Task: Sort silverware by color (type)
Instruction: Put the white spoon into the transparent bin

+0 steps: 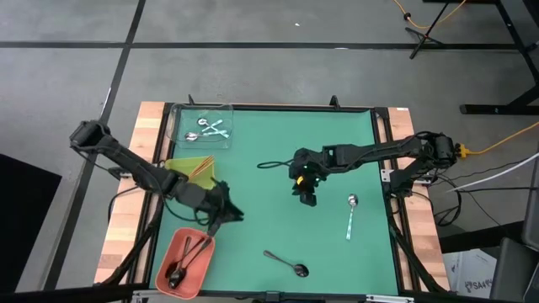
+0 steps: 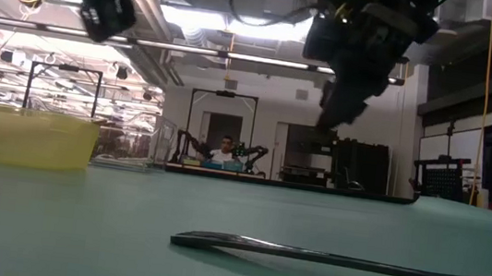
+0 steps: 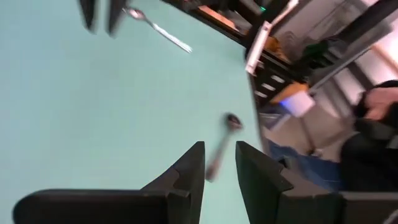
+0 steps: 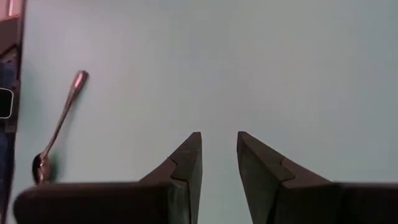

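My left gripper (image 1: 229, 214) (image 3: 219, 147) is open and empty, raised beside the far right corner of the salmon tray (image 1: 168, 252), which holds dark spoons (image 1: 187, 259). A dark spoon (image 1: 286, 263) (image 3: 220, 148) (image 2: 344, 259) lies flat on the green mat near the near edge. My right gripper (image 1: 306, 197) (image 4: 219, 134) is open and empty above the mat's middle. A silver spoon (image 1: 351, 215) (image 4: 59, 127) (image 3: 158, 28) lies flat to its right. Silver spoons (image 1: 210, 129) lie in the clear tray (image 1: 178, 118), and copper ones (image 1: 202, 167) in the yellow-green tray (image 1: 177, 164).
The three trays stand along the mat's left side, clear farthest, yellow-green (image 2: 23, 136) in the middle, salmon nearest. A black cable loop (image 1: 271, 164) hangs above the mat left of the right arm. Wooden table edges flank the mat. A person shows far off in the room (image 2: 223, 154).
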`<action>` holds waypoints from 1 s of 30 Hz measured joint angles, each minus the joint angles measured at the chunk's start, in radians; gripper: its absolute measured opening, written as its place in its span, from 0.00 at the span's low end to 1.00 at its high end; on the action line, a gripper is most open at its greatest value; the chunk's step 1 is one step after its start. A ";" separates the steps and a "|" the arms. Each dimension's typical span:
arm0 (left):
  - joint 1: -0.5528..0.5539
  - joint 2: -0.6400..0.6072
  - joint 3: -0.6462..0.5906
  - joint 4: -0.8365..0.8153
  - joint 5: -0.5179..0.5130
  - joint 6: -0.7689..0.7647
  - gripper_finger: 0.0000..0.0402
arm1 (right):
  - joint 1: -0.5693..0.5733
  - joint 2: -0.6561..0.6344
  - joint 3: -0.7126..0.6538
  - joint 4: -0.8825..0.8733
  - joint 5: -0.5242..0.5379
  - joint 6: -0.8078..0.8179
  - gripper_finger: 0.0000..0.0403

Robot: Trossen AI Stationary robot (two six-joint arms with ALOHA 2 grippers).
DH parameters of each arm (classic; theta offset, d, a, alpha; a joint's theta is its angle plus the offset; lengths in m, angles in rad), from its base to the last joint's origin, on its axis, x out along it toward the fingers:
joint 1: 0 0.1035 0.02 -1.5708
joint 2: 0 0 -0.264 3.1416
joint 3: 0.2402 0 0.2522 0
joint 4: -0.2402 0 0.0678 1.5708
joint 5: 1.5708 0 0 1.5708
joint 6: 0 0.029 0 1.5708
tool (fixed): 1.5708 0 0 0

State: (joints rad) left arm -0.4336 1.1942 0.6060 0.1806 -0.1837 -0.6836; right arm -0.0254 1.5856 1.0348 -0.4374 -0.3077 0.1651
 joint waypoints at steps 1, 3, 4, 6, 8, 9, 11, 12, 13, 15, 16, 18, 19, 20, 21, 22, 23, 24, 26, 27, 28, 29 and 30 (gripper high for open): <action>0.018 0.000 0.000 0.000 0.000 0.033 0.21 | 0.000 0.000 0.000 -0.020 0.000 0.016 0.23; 0.053 0.000 0.000 -0.001 0.000 0.093 0.21 | 0.012 0.000 0.000 -0.056 0.000 0.044 0.23; 0.068 0.000 0.000 -0.001 0.000 0.119 0.21 | 0.016 -0.002 0.000 -0.076 0.001 0.053 0.23; 0.098 0.000 0.000 -0.005 0.001 0.164 0.21 | 0.037 -0.011 0.000 -0.109 0.002 0.073 0.23; 0.125 0.000 0.000 -0.005 0.001 0.198 0.21 | 0.065 -0.027 0.000 -0.134 0.002 0.094 0.23; 0.138 0.000 0.000 -0.006 0.001 0.214 0.21 | 0.081 -0.037 0.000 -0.153 0.011 0.105 0.23; 0.161 0.000 0.000 -0.007 0.001 0.235 0.21 | 0.115 -0.060 0.000 -0.173 0.041 0.141 0.23; 0.172 0.000 0.000 -0.010 0.001 0.246 0.21 | 0.133 -0.071 0.000 -0.190 0.062 0.168 0.23; 0.183 0.000 0.000 -0.010 0.001 0.250 0.21 | 0.151 -0.083 0.000 -0.206 0.079 0.201 0.23; 0.198 0.000 0.000 -0.012 0.001 0.250 0.21 | 0.193 -0.104 0.000 -0.230 0.109 0.269 0.23; 0.204 0.000 0.000 -0.012 0.002 0.250 0.21 | 0.214 -0.117 0.000 -0.247 0.120 0.303 0.23; 0.210 0.000 0.000 -0.014 0.009 0.250 0.21 | 0.261 -0.136 0.000 -0.277 0.145 0.380 0.23; 0.211 0.000 0.000 -0.014 0.011 0.250 0.21 | 0.285 -0.143 0.000 -0.293 0.166 0.424 0.23; 0.211 0.000 0.000 -0.015 0.012 0.251 0.21 | 0.310 -0.147 0.000 -0.312 0.189 0.470 0.23; 0.211 0.000 0.000 -0.015 0.013 0.251 0.21 | 0.334 -0.153 0.000 -0.332 0.219 0.521 0.23; 0.211 0.000 0.000 -0.015 0.013 0.251 0.21 | 0.360 -0.157 0.000 -0.352 0.250 0.572 0.23; 0.211 0.000 0.000 -0.015 0.014 0.251 0.21 | 0.386 -0.158 0.000 -0.374 0.284 0.627 0.23; 0.211 0.001 0.000 -0.015 0.014 0.251 0.21 | 0.410 -0.159 0.000 -0.399 0.315 0.680 0.23; 0.211 0.000 0.000 -0.015 0.013 0.251 0.21 | 0.463 -0.158 0.000 -0.454 0.371 0.791 0.23; 0.211 0.000 0.000 -0.015 0.014 0.251 0.21 | 0.488 -0.158 0.000 -0.479 0.394 0.851 0.23; 0.211 0.001 0.000 -0.015 0.014 0.251 0.21 | 0.514 -0.158 0.000 -0.502 0.417 0.909 0.23; 0.211 0.000 0.000 -0.015 0.014 0.251 0.21 | 0.539 -0.158 0.000 -0.522 0.438 0.972 0.23; 0.211 0.000 0.000 -0.015 0.013 0.251 0.21 | 0.564 -0.158 0.000 -0.539 0.459 1.029 0.23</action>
State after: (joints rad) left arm -0.2226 1.1946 0.6064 0.1658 -0.1703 -0.4324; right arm 0.5390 1.4273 1.0351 -0.9767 0.1514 1.1941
